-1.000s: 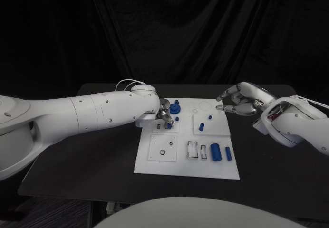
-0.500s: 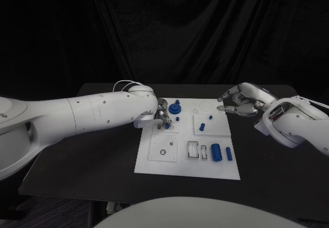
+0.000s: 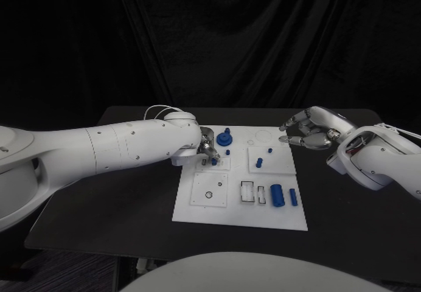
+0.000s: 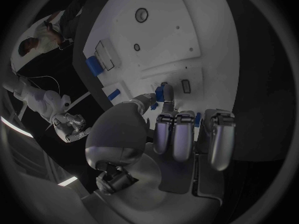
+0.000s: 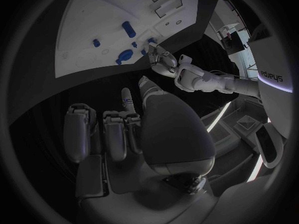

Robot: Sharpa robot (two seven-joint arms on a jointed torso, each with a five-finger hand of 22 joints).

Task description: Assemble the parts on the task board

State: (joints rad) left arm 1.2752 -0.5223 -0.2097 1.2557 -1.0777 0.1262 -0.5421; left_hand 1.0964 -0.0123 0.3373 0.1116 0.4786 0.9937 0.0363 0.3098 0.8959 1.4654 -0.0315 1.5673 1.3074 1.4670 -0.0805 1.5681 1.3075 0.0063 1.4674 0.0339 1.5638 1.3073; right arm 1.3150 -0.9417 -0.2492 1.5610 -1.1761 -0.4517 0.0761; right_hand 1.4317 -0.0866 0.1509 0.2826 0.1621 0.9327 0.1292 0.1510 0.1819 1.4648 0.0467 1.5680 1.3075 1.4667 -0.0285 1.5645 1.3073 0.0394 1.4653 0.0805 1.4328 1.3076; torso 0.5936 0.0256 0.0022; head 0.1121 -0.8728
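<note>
Setting: black table (image 3: 123, 201) before a dark curtain; white task board (image 3: 241, 213) at its centre.

Board contents, head view: 1 blue knobbed part (image 3: 224, 139) standing at the far edge; 2 blue pegs (image 3: 259, 162) right of centre, 1 small and 1 larger; 1 large blue cylinder (image 3: 277, 194) and 1 slimmer blue piece (image 3: 292, 196) lying side by side in the near right area; 2 empty rectangular slots (image 3: 253, 192) just left of them; 1 small ring mark (image 3: 208, 195) in the near left square.

Left hand (image 3: 208, 150): over the board's far left section, fingertips down at the surface; the left wrist view shows a small blue part (image 4: 166, 92) pinched between thumb and a finger, right at a recess in the board, other fingers curled alongside.

Right hand (image 3: 309, 131): hovering off the board's far right corner, fingers loosely curled and apart, holding nothing; the right wrist view confirms nothing in its grasp.

Step in hand, as judged: seating the small blue part into its recess on the far left section; whether it is already home cannot be told.

Next move calls for: straight downward pressure with the part kept upright, then letting go without tipping it; several loose parts remain to be placed, so the task appears at an early to middle stage.
</note>
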